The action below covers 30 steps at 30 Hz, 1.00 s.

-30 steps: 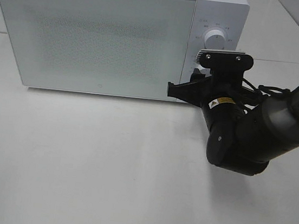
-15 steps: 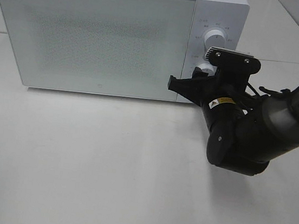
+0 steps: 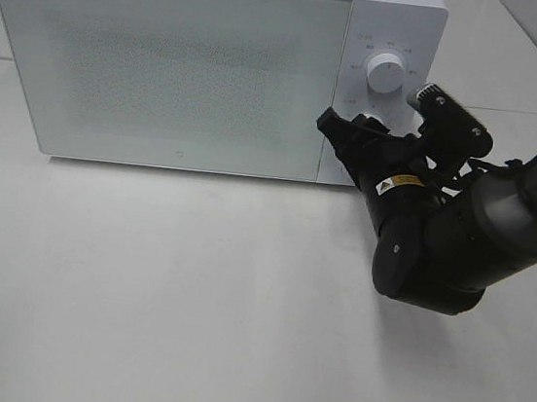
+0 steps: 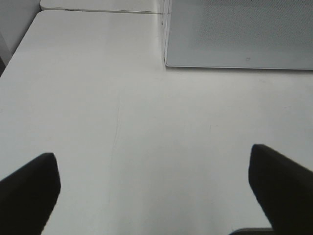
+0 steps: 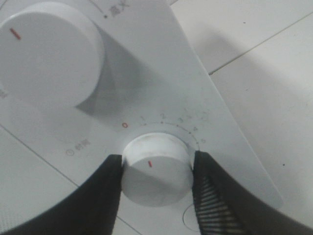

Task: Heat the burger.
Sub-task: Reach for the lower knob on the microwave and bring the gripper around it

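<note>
Two jaws of the right gripper (image 5: 156,169) are clamping the lower dial (image 5: 155,178) of the microwave (image 3: 400,11), having just twisted it so heating is likely starting, while the left gripper (image 4: 154,183) is idling agape and the burger is sitting unseen, presumably behind the shut door (image 3: 168,61).

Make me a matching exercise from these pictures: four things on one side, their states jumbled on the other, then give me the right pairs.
Things:
1. left claw
2. right claw
3. microwave door
4. upper dial

States:
A. round and white, nothing touching it
B. closed flat
C. clamped on the lower dial
D. wide open above the table

Pairs: 1-D, 2-C, 3-B, 4-A
</note>
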Each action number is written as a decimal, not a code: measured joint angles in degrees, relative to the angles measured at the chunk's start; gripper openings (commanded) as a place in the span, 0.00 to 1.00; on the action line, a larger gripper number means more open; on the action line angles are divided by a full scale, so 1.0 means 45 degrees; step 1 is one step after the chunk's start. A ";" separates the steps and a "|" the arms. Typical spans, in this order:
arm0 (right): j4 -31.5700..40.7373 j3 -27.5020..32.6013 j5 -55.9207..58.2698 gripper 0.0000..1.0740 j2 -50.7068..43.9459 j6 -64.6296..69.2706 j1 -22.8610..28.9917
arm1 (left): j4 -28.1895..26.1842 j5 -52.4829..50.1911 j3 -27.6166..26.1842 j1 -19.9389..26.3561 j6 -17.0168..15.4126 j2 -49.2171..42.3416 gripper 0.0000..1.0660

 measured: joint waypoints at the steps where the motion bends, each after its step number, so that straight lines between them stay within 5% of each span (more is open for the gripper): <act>1: 0.0000 0.0000 0.0000 0.14 0.0000 0.0000 0.0000 | 0.0000 0.0000 0.0000 0.0000 0.0000 0.0000 0.94; 30: -0.0280 0.0038 0.0038 0.14 0.0000 0.8149 -0.0076 | 0.0000 0.0000 0.0000 0.0000 0.0000 0.0000 0.94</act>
